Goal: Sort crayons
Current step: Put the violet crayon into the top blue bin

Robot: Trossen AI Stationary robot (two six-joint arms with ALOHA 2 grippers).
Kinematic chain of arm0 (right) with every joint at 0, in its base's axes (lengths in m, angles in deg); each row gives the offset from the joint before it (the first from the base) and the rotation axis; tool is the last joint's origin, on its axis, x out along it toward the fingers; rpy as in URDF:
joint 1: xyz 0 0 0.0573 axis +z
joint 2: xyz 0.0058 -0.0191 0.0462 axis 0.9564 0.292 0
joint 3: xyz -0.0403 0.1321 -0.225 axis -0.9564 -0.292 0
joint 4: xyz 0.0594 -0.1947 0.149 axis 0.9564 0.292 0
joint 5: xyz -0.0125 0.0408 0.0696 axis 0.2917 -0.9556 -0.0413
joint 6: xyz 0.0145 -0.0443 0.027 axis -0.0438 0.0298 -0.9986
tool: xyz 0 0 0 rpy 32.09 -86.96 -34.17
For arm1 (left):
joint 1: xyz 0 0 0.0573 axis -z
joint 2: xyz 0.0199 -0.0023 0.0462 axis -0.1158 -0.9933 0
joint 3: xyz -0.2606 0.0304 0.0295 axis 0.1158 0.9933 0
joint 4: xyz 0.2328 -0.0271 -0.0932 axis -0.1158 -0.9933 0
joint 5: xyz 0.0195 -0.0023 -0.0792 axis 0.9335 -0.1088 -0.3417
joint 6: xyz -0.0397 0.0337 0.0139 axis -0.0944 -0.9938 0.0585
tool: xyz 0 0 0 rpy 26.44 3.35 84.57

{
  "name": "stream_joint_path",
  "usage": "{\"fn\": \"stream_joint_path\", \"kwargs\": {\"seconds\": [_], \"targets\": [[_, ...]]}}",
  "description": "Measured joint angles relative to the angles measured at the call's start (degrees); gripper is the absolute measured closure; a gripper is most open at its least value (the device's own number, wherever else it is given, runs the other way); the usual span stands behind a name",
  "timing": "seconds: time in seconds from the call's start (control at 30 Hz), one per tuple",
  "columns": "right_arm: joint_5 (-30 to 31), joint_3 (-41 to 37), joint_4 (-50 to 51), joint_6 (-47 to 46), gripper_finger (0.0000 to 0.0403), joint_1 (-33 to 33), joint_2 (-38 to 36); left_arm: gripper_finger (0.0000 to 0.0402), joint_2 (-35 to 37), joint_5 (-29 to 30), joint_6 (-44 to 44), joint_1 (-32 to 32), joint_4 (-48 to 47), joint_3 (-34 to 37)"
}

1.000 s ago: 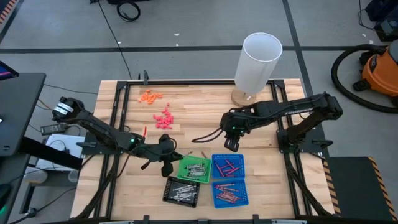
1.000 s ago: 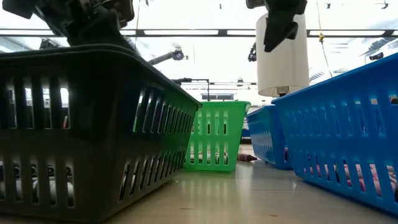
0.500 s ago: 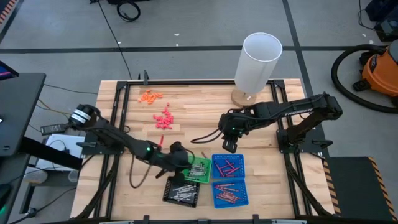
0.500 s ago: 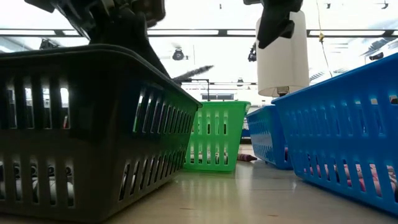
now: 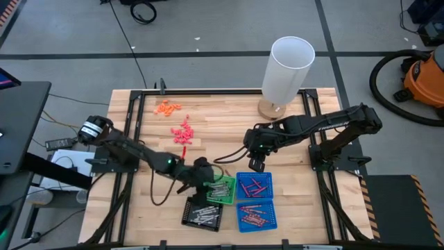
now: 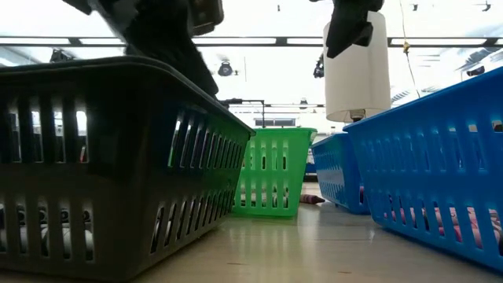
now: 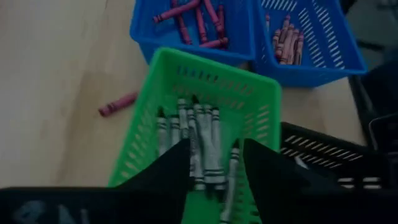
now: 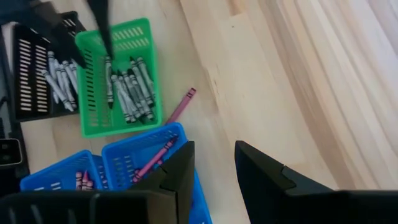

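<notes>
Drop step: my left gripper (image 7: 214, 163) hangs over the green basket (image 7: 149, 81), fingers apart, nothing held; grey crayons (image 7: 202, 140) lie inside. Right gripper (image 8: 212, 163) open nr blue baskets (image 8: 134, 146). Next: fetch the stray maroon crayon (image 8: 180, 104) beside green.

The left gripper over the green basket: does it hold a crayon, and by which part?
No. The left gripper is open above the green basket, holding nothing.

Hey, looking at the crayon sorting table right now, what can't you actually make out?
- Black tray contents: low view, its slatted wall hides them.
- Crayons in it: high view, too small to count.
- Left tool over the green tray: its dark fingers hide crayons beneath.
- Right tool: blocks part of the blue tray.
</notes>
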Motion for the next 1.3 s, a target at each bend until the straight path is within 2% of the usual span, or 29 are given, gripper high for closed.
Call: {"fn": "stream_joint_path", "kwargs": {"seconds": [0.23,0.53,0.73,1.03,1.3], "targets": [[0.0,0.0,-2.3,0.0,0.028,0.2,0.0,0.0247,-0.4,-10.6,-14.4,-9.2,-7.2,-4.8],[-0.2,0.0,0.8,-0.6,0.028,0.2,-0.1,0.0258,-2.4,-18.1,-22.1,-18.1,-7.2,-5.0],[-1.7,0.0,7.7,-0.9,0.028,0.7,-2.8,0.0258,-6.2,-20.5,-25.5,-19.9,-4.2,-5.0],[4.0,0.0,7.3,-4.3,0.028,2.1,-8.9,0.0258,-11.7,-26.2,-30.8,-22.4,0.9,-5.1],[2.9,0.0,6.6,-7.9,0.028,2.5,-9.4,0.0258,-19.0,-27.9,-38.9,-22.6,-1.7,-12.4]]}}
